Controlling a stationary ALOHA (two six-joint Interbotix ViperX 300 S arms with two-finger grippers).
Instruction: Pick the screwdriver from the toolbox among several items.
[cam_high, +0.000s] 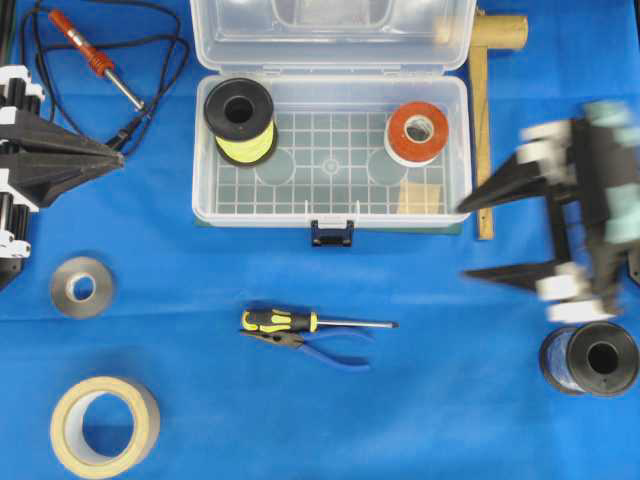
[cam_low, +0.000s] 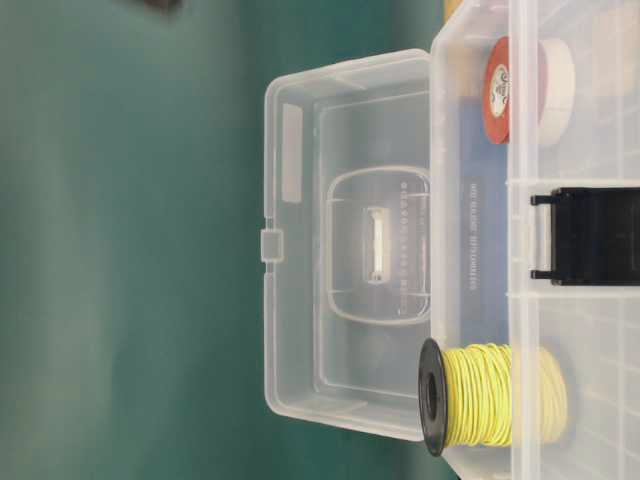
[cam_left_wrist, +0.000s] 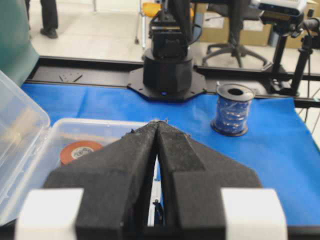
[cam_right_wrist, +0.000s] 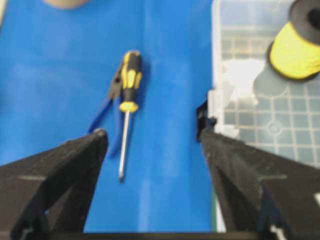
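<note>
Yellow-and-black-handled screwdriver (cam_high: 300, 322) lies outside the clear plastic toolbox (cam_high: 205, 150) on blue pliers (cam_high: 330, 350); right gripper (cam_high: 478, 237) spread empty, left gripper (cam_high: 118, 157) clenched.

clear glossy plastic toolbox (cam_high: 205, 150), matt blue cloth (cam_high: 450, 400)

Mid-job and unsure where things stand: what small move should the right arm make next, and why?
Probably none beyond easing away. The yellow-and-black-handled screwdriver already lies on the blue cloth beside the blue-handled pliers, outside the clear plastic toolbox, and the right gripper hangs empty with jaws wide.
</note>
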